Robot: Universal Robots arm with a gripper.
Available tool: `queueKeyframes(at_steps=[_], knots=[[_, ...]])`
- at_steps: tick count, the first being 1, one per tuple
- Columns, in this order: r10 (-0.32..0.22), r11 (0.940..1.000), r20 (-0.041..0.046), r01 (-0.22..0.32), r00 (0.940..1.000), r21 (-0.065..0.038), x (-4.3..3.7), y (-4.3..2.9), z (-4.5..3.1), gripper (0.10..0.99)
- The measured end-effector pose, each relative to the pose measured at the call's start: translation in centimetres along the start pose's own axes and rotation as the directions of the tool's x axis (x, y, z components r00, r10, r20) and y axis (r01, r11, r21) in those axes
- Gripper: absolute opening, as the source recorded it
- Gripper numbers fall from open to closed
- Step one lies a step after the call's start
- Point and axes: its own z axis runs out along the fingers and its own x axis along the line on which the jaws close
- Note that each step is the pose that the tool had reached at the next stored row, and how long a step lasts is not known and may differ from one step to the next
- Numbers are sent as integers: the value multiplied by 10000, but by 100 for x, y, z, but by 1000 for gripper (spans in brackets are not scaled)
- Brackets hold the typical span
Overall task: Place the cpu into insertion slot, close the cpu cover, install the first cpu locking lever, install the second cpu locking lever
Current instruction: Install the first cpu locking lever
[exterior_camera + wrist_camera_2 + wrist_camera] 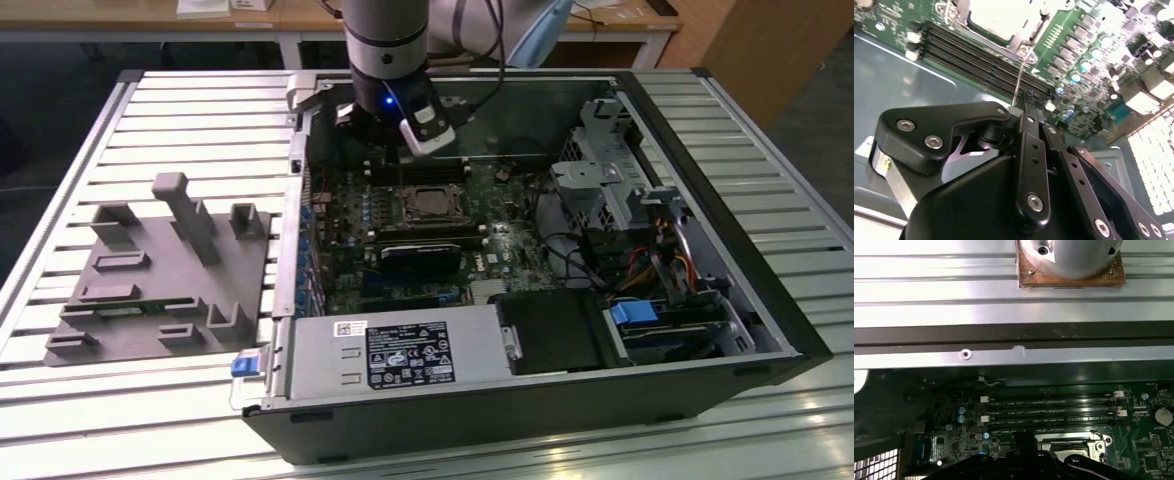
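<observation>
- While the arm (387, 40) stood nearly upright, coming down from the top edge of the exterior view, its wrist hung inside an open computer case (534, 420)
- The case lay on its side on a slatted metal table (200, 110), with a grey moulded fixture (160, 270) beside it on the exterior view's left
- In the second wrist view, the gripper (1030, 100) pointed down at the green circuit board (1089, 75), and its black fingers met at the tips with no gap visible
- A thin silvery locking lever (1020, 75) rose from the socket's corner to those fingertips; it could not be told whether it was pinched or only touching
- The cpu (431, 203) sat in the insertion slot (1094, 445) near the board's middle, close to the gripper
- The cpu cover (1019, 44) lay flat, framing the cpu's pale top
- Long black memory slots (1054, 412) ran alongside the socket
</observation>
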Motion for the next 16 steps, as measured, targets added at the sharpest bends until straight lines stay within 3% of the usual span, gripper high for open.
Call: queueKeyframes(at_steps=[11, 16], knots=[[59, 10000, 16, -59, 10000, 2, -208, 3, 37, 106], [67, 10000, 18, -67, 10000, 2, -227, 3, 39, 106]])
